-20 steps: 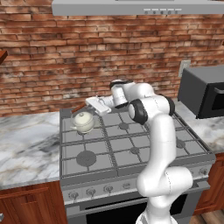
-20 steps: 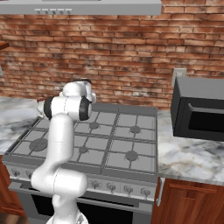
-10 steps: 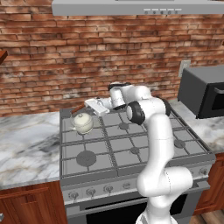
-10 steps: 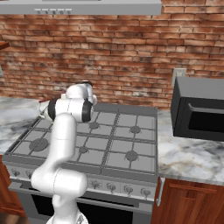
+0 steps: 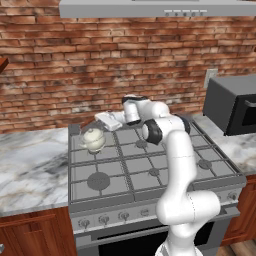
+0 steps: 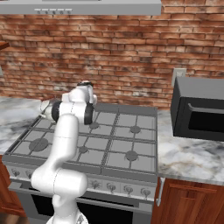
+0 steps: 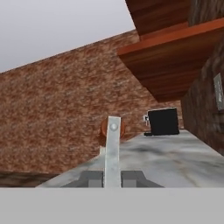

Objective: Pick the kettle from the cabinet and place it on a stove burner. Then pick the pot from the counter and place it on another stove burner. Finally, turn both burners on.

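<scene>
Meanwhile the kettle (image 5: 93, 139) sat on the rear-left burner of the silver cooktop (image 5: 150, 172), with the gripper (image 5: 106, 119) reaching over the back-left grates just beside it. Its jaws were shut (closed around the kettle's thin wire handle (image 7: 112, 151), going by the hand view). Marble counter (image 5: 30, 170) lay to the left, a dark microwave (image 6: 199, 108) on the right.

Upright grey metal strip (image 7: 113, 151), reddish-brown disc (image 7: 106, 127) behind, marble counter (image 7: 175, 153), wooden cabinet (image 7: 170, 48) overhead
</scene>
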### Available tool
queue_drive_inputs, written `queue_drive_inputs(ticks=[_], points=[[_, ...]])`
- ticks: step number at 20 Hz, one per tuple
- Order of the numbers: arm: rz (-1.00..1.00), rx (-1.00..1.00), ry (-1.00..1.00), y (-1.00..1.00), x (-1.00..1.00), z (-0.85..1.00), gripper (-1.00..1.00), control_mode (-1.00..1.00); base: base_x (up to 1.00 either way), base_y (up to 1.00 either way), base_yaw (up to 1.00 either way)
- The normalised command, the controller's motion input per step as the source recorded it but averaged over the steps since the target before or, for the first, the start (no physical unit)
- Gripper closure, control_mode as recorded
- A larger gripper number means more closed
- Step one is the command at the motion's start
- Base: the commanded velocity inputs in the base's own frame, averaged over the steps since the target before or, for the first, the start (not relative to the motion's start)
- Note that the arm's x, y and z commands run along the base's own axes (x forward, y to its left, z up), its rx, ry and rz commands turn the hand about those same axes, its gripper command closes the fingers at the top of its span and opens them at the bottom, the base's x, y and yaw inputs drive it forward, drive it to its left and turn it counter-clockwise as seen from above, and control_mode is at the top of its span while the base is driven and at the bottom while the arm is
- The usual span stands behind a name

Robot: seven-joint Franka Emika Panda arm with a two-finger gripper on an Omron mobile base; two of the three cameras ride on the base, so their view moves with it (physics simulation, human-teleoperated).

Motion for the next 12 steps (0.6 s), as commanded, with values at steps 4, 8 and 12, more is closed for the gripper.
queue_drive_inputs(ticks=[4, 8, 12], points=[[0.00, 0.00, 0.04, 0.10, 0.21, -0.21, 1.00, -1.00, 0.00, 0.00, 0.00], [0.03, 0.00, 0.02, 0.03, 0.01, -0.22, 1.00, -1.00, 0.00, 0.00, 0.00], [0.04, 0.01, 0.00, 0.00, 0.00, -0.20, -1.00, -1.00, 0.00, 0.00, 0.00]])
